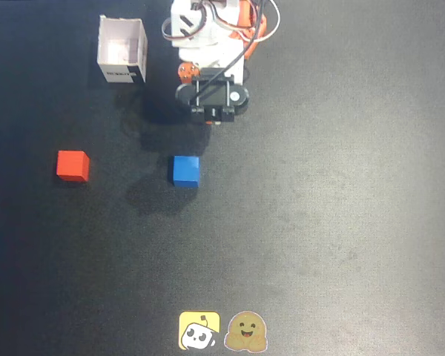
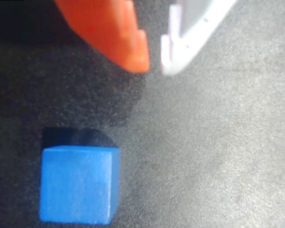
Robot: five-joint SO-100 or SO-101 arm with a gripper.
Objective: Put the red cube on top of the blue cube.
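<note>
A: Overhead view. Where do the two cubes lie?

B: The red cube [image 1: 73, 165] rests on the dark table [image 1: 341, 222] at the left; the blue cube [image 1: 185, 170] rests nearer the middle, well apart from it. Neither is stacked or touched.

A: And the arm?

B: The arm [image 1: 208, 44] enters from the top edge, its black wrist above the blue cube in the picture. A white box [image 1: 122, 50], open at the top, stands to its left. Two stickers [image 1: 215, 331] sit at the bottom edge.

A: Wrist view. How do the jaws stand?

B: The gripper [image 2: 154, 59] shows an orange finger [image 2: 114, 33] and a white finger [image 2: 190, 33], tips separated only by a narrow gap, holding nothing. The blue cube [image 2: 78, 183] lies at lower left, clear of both fingers. The red cube is outside this view.
</note>
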